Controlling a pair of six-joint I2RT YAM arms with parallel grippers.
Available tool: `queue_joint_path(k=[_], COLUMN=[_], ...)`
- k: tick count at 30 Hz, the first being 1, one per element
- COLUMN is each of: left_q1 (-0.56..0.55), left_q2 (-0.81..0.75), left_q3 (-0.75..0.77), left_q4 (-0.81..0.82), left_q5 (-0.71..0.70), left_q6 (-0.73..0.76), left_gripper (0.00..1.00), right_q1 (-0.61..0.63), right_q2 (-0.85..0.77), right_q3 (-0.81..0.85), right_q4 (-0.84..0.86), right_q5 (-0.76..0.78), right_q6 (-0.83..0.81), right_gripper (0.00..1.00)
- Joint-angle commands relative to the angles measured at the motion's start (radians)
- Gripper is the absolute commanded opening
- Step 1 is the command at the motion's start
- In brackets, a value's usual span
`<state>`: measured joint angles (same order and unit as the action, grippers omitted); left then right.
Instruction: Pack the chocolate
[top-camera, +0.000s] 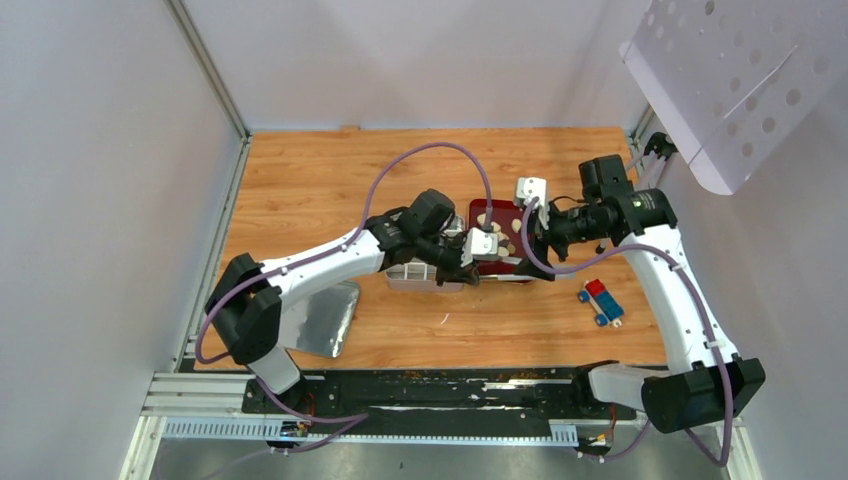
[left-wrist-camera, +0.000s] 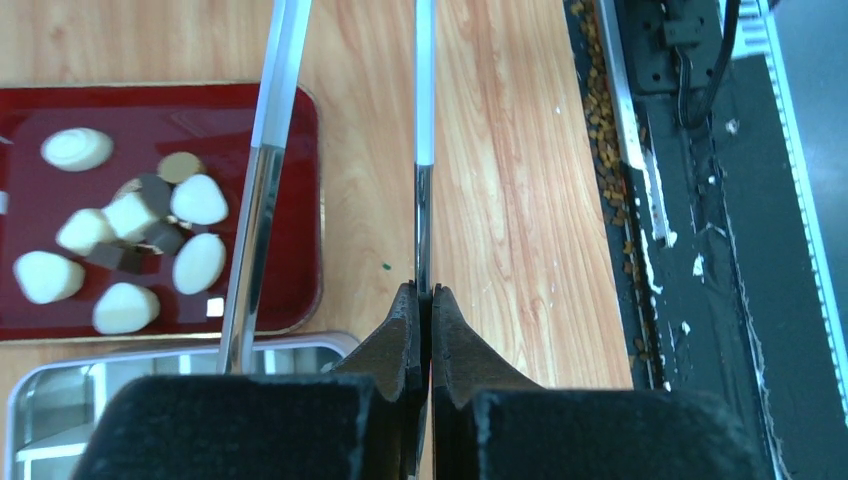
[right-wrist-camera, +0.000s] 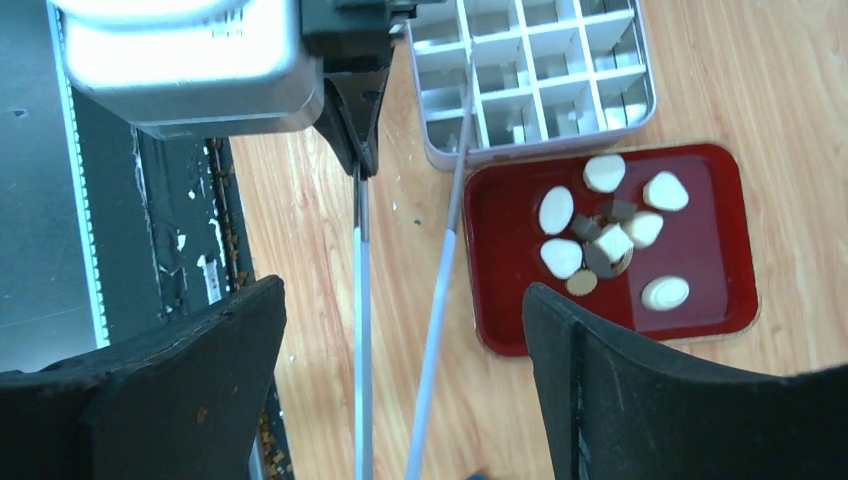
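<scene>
Left gripper: fingers clamped on one tongs arm, tips cut off at top. Right gripper: fingers wide apart. Chocolate on red tray, dark pieces blurred.

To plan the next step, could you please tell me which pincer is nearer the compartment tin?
Left. The left pincer sits right beside the tin; the right pincer hangs across the red tray from it.

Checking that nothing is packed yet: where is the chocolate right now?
In the right wrist view, the chocolate lies on the red tray at centre-right, just right of the tongs and directly below the compartment tin in the picture.
</scene>
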<state>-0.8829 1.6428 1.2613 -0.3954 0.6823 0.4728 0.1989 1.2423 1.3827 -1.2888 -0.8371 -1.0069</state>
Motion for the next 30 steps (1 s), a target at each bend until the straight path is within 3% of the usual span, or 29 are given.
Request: queue_joint_path(k=[1, 13, 19, 30], left_q1=[0.014, 0.019, 0.021, 0.045], left_q2=[-0.111, -0.119, -0.125, -0.154], left_q3=[-0.005, 0.005, 0.001, -0.057], left_q4=[0.151, 0.14, 0.138, 0.229], left_q5=[0.038, 0.037, 0.031, 0.017], left_q6=[-0.101, -0.063, -0.056, -0.12], left_gripper=[0.0, 0.0, 0.0, 0.0], right_q1=[0.071, 0.139, 0.152, 0.154], right_q2=[-0.029, 0.028, 0.007, -0.017], right_q3=[-0.04, -0.037, -0.083, -0.13], right_q4=[0.138, 0.133, 0.241, 0.215], right_q5=[-0.019, 0.076, 0.152, 0.16], right_q6=[0.059, 0.061, 0.111, 0.084], right_gripper=[0.89, 0.85, 0.82, 0.79])
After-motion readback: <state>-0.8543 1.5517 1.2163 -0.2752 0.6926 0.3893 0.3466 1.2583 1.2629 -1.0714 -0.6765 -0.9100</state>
